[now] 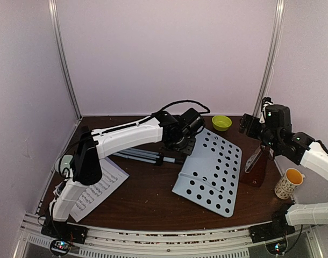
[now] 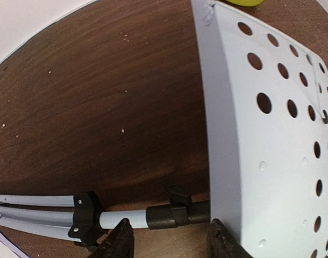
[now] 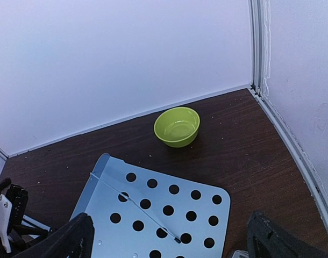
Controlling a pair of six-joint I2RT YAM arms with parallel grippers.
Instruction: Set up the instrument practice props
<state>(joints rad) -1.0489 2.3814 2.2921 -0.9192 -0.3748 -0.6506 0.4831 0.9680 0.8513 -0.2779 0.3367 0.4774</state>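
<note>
Just beyond left pincer (image 2: 170, 234), tripod pole (image 2: 125, 219)

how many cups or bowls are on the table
2: a small yellow-green bowl at the back, just beyond the music-stand desk, and a patterned mug with a yellow inside near the right edge. Others may be hidden from view.
</note>
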